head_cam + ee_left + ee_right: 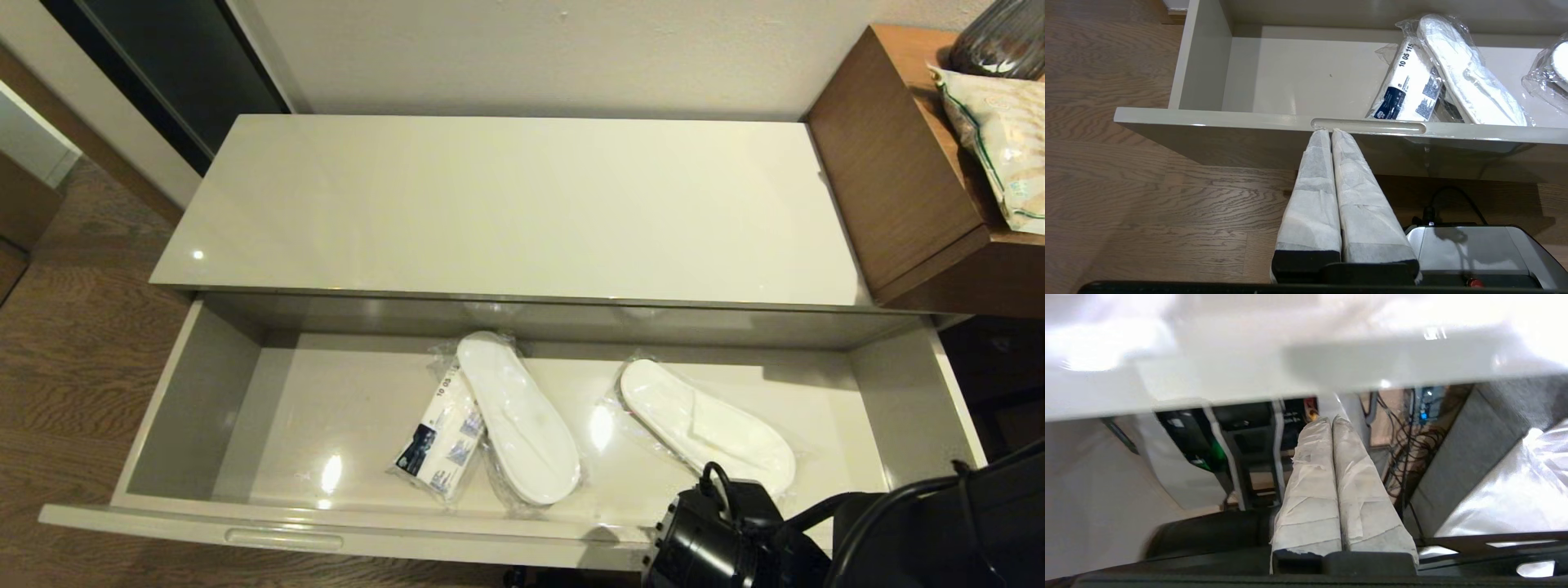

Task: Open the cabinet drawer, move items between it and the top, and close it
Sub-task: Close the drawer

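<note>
My left gripper (1329,131) was clenched on nothing, its two wrapped fingers (1314,179) pressed together with the tips just at the near end of the handle slot (1367,126) in the front panel. From the head view that arm could not be seen.

The cabinet drawer (155,425) stood pulled out wide below the top (506,204). Its left third was bare floor, open between the left wall and the blue-and-white packet (441,437). That packet lay tilted, touching the left pair of slippers (516,416) in its clear wrap, whose heel end pointed back toward the overhang of the top. A strip of bare floor separated it from the right pair of slippers (706,425), also wrapped and lying aslant. More open floor ran from there to the drawer's right wall.

The near end of the right pair was hidden behind my right arm's black housing (735,531), low at the drawer's front right corner. My right gripper (1332,419) was likewise clenched empty, fingers touching along their length; the surfaces around it were too smeared to place. The brown desk (890,163) stood beside the top's right end, cut off by the frame.
</note>
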